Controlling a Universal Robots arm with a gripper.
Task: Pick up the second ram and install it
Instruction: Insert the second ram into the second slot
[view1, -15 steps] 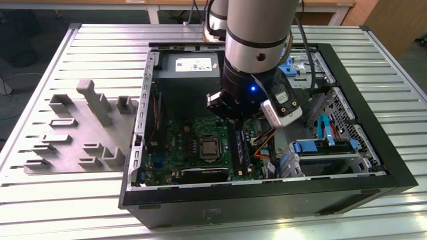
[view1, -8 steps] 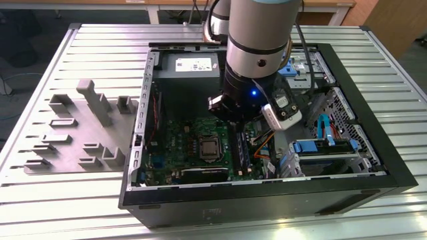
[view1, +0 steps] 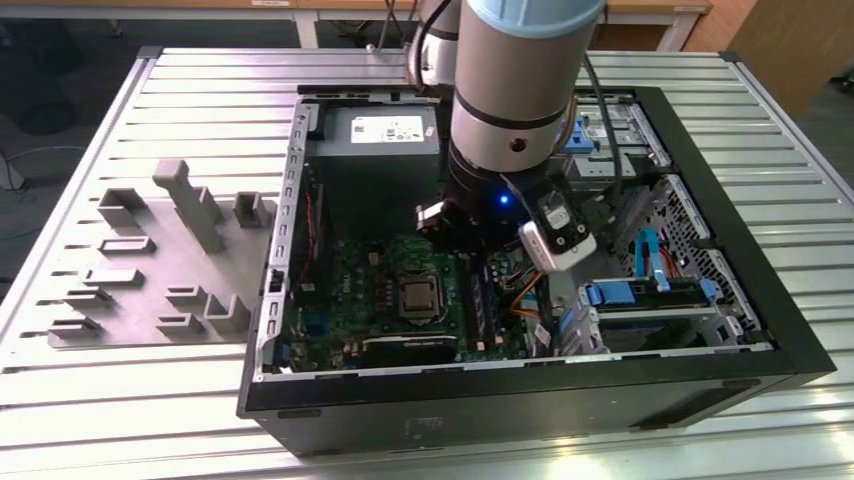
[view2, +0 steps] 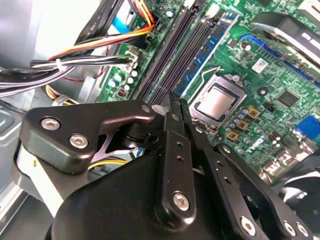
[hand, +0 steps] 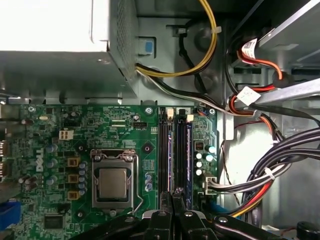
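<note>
Inside the one open case (view1: 747, 330) lying on the table (view1: 80, 400), one arm (view1: 514, 90) reaches down over the motherboard (hand: 100, 125). Four slots (hand: 162, 145) run side by side next to the single CPU (hand: 113, 183). Two blue-green rams stand seated among them, though which slots is unclear. The jaws are pressed together, gripping nothing, tips just above the slots' end. One grey tray (view1: 134, 290) lies by the table's edge at the exterior view's left.

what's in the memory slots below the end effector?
Two blue-green memory sticks stand in slots; the black slot beside the processor looks empty. The shut end effector covers the slots' near ends.
</note>
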